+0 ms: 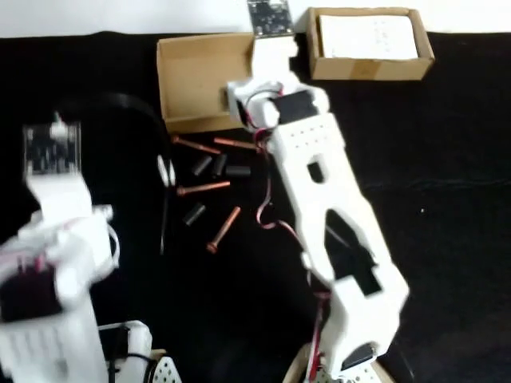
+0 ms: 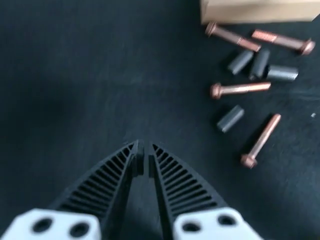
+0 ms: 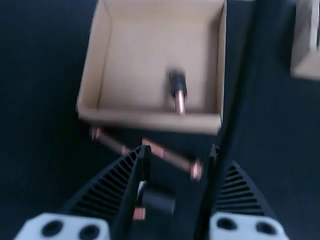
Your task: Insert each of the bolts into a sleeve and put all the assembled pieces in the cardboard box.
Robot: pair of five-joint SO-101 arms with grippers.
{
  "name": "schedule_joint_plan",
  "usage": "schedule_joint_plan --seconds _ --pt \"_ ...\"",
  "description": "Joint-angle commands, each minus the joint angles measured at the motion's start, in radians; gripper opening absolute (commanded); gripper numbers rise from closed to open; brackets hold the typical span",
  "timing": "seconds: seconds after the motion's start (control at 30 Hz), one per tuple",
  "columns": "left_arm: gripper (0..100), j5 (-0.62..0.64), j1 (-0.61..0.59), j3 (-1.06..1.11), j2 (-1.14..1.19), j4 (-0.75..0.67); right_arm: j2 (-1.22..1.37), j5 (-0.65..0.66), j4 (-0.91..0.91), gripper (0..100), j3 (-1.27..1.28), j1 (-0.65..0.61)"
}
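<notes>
Several copper bolts (image 1: 204, 189) and short dark sleeves (image 1: 201, 166) lie loose on the black table in front of the open cardboard box (image 1: 196, 80). One bolt pushed into a sleeve (image 3: 177, 92) lies inside that box (image 3: 150, 119). My right gripper (image 3: 177, 152) is open, low over the pile just short of the box's near wall, with a loose sleeve (image 3: 159, 201) on the table between its fingers. My left gripper (image 2: 145, 150) is shut on nothing and hovers over bare table, well to the side of the bolts (image 2: 240, 89) and sleeves (image 2: 230, 118).
A second cardboard box (image 1: 367, 44) holding a white sheet stands at the back right. The right arm's white body (image 1: 327, 207) stretches diagonally over the middle of the table, its red wires hanging near the parts. A black cable (image 1: 164, 199) runs beside the pile.
</notes>
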Motion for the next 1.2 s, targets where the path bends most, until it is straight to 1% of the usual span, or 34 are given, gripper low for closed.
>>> schedule_joint_plan --seconds 0.0,0.07,0.17,0.23,0.4,0.5,0.57,0.67,0.73,0.83,0.93,1.03,1.17 --pt "5 0.006 -0.021 -0.085 0.051 0.025 -0.131 -0.009 0.217 17.4 -0.054 -0.007" --pt "5 0.006 -0.019 -0.104 0.053 0.035 -0.154 -0.021 0.354 17.4 -0.054 -0.01" --pt "5 0.005 -0.019 -0.102 0.059 0.037 -0.173 -0.133 0.536 17.4 -0.053 -0.033" --pt "5 0.0 -0.021 -0.093 0.062 0.046 -0.174 -0.216 0.615 17.4 -0.054 -0.073" --pt "5 -0.114 -0.024 -0.096 0.062 0.084 -0.17 -0.434 0.611 17.4 -0.054 -0.211" --pt "5 -0.16 -0.079 -0.088 0.062 0.089 -0.165 -0.545 0.593 17.4 -0.045 -0.314" --pt "5 -0.189 -0.142 -0.088 0.062 0.086 -0.139 -0.591 0.572 17.4 -0.05 -0.337" --pt "5 -0.221 -0.208 -0.088 0.062 0.084 -0.047 -0.631 0.513 17.4 -0.053 -0.337" --pt "5 -0.244 -0.229 -0.088 0.062 0.084 0.044 -0.661 0.49 17.4 -0.054 -0.348" --pt "5 -0.245 -0.255 -0.087 0.074 0.084 0.188 -0.715 0.473 17.4 -0.09 -0.378" --pt "5 -0.244 -0.282 -0.087 0.147 0.084 0.329 -0.752 0.469 17.4 -0.191 -0.398" --pt "5 -0.241 -0.334 -0.097 0.249 0.084 0.461 -0.776 0.475 17.4 -0.343 -0.398" --pt "5 -0.244 -0.374 -0.096 0.314 0.084 0.61 -0.781 0.478 17.4 -0.504 -0.397"
